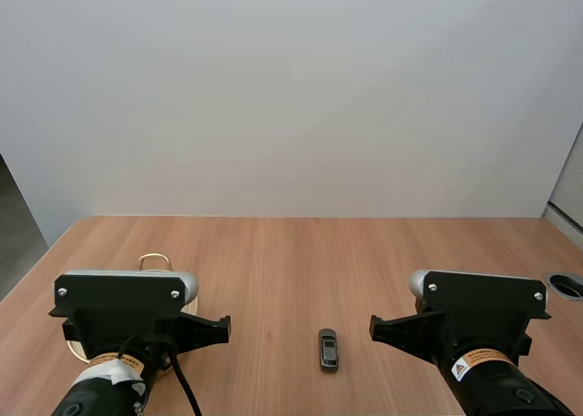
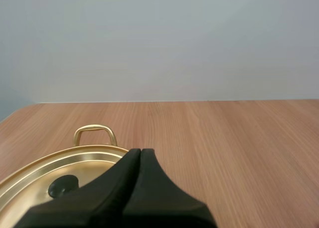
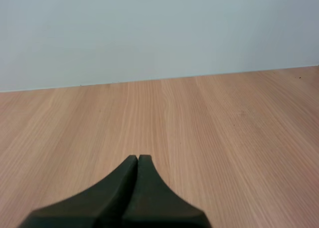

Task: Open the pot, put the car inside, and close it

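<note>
A small dark toy car (image 1: 329, 350) lies on the wooden table between my two arms, near the front edge. A gold pot (image 1: 156, 264) sits at the left, mostly hidden under my left arm, with one loop handle showing. In the left wrist view its gold lid (image 2: 75, 163) is on, with a black knob (image 2: 62, 185) and the loop handle (image 2: 94, 133) behind. My left gripper (image 2: 140, 151) is shut on nothing, its tips over the lid's rim. My right gripper (image 3: 138, 158) is shut on nothing above bare table, to the right of the car.
A round grey hole (image 1: 567, 285) is set in the table (image 1: 301, 261) at its right edge. Bare wood stretches from the car back to the wall.
</note>
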Available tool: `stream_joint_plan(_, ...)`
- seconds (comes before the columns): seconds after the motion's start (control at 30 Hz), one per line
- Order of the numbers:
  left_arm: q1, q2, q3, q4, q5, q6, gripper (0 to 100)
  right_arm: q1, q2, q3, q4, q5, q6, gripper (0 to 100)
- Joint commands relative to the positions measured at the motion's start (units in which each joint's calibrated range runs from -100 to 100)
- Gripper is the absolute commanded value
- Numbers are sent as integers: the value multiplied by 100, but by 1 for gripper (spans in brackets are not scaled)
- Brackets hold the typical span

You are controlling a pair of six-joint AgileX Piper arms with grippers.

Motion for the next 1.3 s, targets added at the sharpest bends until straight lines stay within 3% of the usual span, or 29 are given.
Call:
stream_joint_plan(0.0,-3,0,0,3,4,-1,0,-3,0,0,1,-2,-5,0)
stream_joint_plan(1.27,-3,0,0,3,4,-1,0,-3,0,0,179,-22,-5,0)
